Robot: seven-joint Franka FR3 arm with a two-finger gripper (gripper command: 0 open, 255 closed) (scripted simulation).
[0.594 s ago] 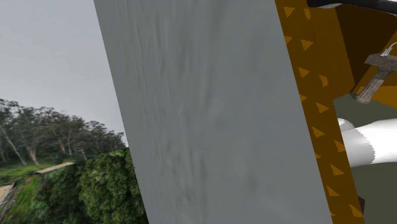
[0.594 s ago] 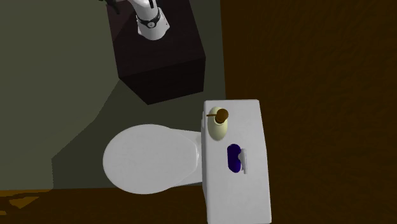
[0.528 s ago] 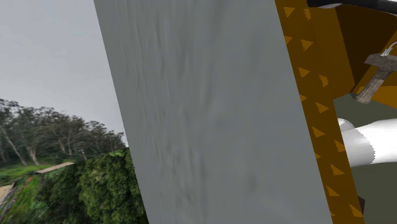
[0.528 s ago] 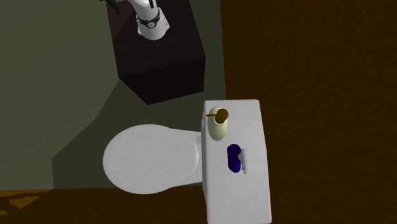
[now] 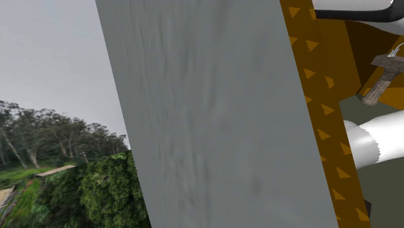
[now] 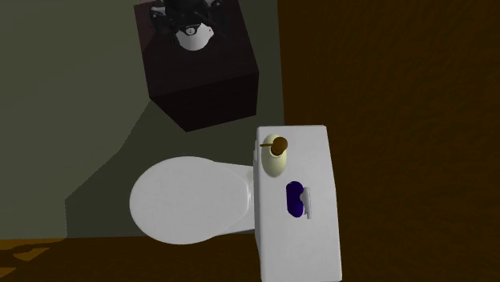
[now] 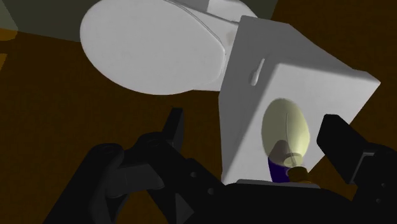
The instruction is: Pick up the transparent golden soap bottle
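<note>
Second exterior view is showing the soap bottle (image 6: 275, 156) at the stand's (image 6: 204, 72) five o'clock — hand (image 7: 252, 122) gaping open, nothing grasped yet.

Room is open above the tank lid (image 6: 319, 240) – mostly bare – and over the shut toilet seat (image 6: 188, 200). The pale yellow soap bottle (image 6: 274, 158) lies at the lid's end nearer the stand (image 6: 204, 84); a blue bottle (image 6: 295, 200) just beside it crowds one side. The floor (image 6: 271, 100) between stand and tank is free.
</note>
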